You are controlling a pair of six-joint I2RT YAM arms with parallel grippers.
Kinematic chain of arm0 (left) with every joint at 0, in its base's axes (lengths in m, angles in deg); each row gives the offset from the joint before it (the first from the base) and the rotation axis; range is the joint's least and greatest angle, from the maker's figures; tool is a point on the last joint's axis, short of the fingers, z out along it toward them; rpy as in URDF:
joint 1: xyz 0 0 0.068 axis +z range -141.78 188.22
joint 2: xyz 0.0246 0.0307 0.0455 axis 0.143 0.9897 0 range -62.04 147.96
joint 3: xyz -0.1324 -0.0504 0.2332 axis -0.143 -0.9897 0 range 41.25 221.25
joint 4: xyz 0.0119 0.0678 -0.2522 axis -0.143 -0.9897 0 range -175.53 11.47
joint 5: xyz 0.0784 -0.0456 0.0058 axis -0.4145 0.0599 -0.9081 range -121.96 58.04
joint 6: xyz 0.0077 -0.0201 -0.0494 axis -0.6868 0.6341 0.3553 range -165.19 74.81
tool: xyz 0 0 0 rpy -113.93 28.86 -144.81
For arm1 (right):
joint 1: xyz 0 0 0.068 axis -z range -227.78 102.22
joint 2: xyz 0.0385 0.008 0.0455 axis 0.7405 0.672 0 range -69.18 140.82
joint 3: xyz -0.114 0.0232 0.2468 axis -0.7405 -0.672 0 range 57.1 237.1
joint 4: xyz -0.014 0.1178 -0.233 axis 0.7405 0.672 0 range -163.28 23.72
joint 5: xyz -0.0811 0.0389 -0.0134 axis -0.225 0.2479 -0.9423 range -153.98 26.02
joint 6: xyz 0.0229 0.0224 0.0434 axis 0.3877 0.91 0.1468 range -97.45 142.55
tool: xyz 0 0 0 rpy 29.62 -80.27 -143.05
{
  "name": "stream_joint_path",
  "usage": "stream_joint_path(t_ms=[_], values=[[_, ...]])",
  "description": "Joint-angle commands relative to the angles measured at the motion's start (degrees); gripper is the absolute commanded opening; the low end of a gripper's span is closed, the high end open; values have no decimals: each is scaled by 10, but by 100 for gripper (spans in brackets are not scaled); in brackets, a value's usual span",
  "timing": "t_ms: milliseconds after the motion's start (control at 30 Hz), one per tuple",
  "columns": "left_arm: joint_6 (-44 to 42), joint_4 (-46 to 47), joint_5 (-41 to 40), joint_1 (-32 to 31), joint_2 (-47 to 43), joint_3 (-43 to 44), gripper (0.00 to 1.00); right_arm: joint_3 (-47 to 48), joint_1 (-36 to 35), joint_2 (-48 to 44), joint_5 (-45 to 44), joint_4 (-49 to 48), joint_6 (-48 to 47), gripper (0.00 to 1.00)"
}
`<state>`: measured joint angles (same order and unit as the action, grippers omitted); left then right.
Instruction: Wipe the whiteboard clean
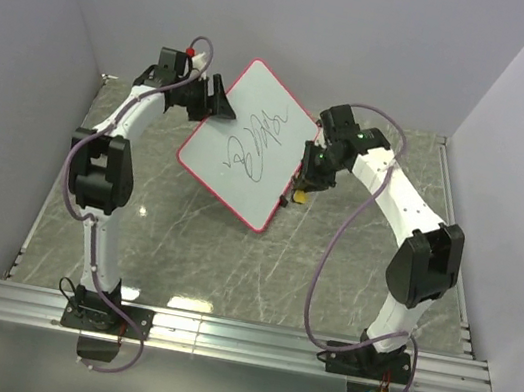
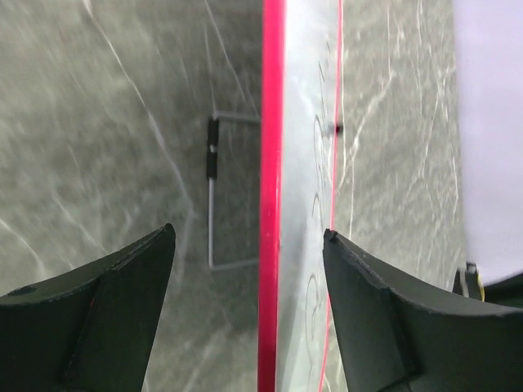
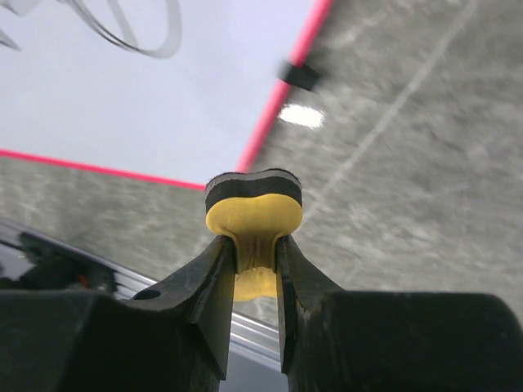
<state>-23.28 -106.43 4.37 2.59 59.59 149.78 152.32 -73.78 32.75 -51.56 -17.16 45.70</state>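
Observation:
The whiteboard (image 1: 251,143), white with a red-pink rim and black scribbles, stands tilted at the back centre of the table. My left gripper (image 1: 220,102) is at its upper left edge. In the left wrist view the gripper (image 2: 249,233) is open, with the red rim (image 2: 271,163) between the jaws, nearer the right finger. My right gripper (image 1: 302,185) is shut on the yellow bone-shaped eraser (image 3: 253,214) with a black felt face, just off the board's right edge. The board's corner shows in the right wrist view (image 3: 122,106).
A wire stand with a black sleeve (image 2: 212,159) sticks out behind the board. A small black foot (image 3: 304,75) sits on the board's rim. The grey marble table (image 1: 230,262) has an aluminium rail (image 1: 237,339) at the front and walls on three sides.

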Motion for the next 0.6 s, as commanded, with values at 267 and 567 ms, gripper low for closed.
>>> stream_joint_path(t_ms=[267, 567], values=[[-11, -9, 2, -28, -78, -134, 68, 130, -18, 83, 166, -105, 66, 0], [-23, -31, -7, -32, -74, -134, 36, 280, -75, 188, 201, -94, 89, 0]])
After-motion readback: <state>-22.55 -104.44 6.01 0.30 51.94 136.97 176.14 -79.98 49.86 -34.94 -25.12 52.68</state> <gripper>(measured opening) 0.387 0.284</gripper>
